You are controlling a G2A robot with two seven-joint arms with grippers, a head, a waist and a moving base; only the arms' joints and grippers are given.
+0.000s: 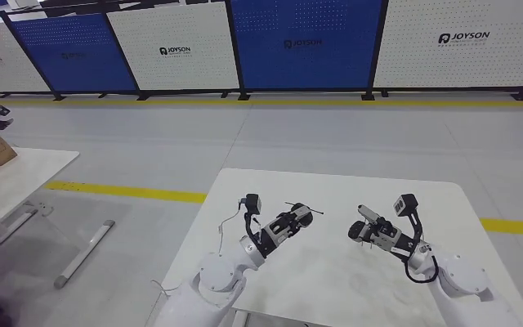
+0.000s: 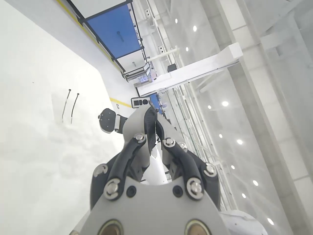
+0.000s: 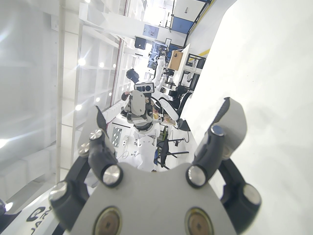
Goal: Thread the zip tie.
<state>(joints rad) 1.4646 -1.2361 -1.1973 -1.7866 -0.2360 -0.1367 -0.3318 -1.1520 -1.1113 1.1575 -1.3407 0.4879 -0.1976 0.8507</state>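
Left claw (image 2: pixel 152 121): fingers together, clamped on a black zip tie (image 1: pixel 316 212). Claw held above the desk (image 1: pixel 327 278), left of centre. The tie is a thin, straight black strip. It crosses the claw, and both ends stick out past the fingers.

Right claw (image 3: pixel 163 112): fingers apart, nothing between them. It hangs over the right half of the desk, facing the left claw with a clear gap between them.

Two spare ties (image 2: pixel 70 107) lie flat on the white desk, side by side, nearly parallel, not touching. Both are black and slim, each with a small square head at one end.

Beyond the desk is a row of white and blue wall panels (image 1: pixel 176 49). Several carry a dark printed logo.
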